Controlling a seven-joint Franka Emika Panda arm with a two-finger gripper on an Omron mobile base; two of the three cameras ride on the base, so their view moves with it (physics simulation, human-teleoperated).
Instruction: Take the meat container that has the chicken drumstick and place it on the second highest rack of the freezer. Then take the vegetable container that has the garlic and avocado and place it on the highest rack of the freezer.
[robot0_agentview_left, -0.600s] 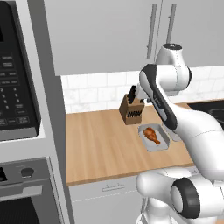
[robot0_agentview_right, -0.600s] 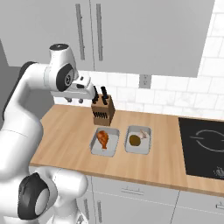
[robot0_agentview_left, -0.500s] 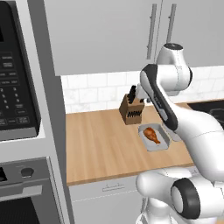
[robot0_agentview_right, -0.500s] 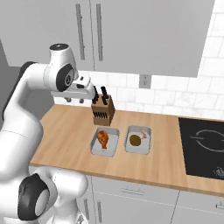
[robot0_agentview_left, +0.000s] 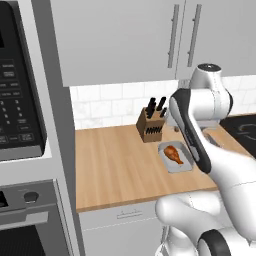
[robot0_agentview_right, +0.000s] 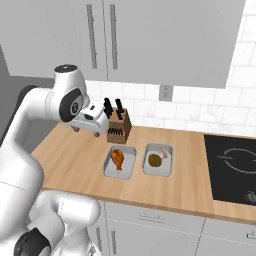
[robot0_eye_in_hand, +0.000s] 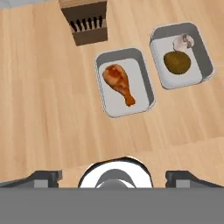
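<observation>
Chicken drumstick in its tray beside garlic and avocado tray | no labels readable; gripper above counter, can't tell its opening

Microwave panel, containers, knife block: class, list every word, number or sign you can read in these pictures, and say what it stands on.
Microwave keypad: rows of pale button marks, too small and blurred to read.
Meat container: no text.
Vegetable container: no text.
Knife block: no text.
Stovetop: a circular burner marking, no words.
</observation>
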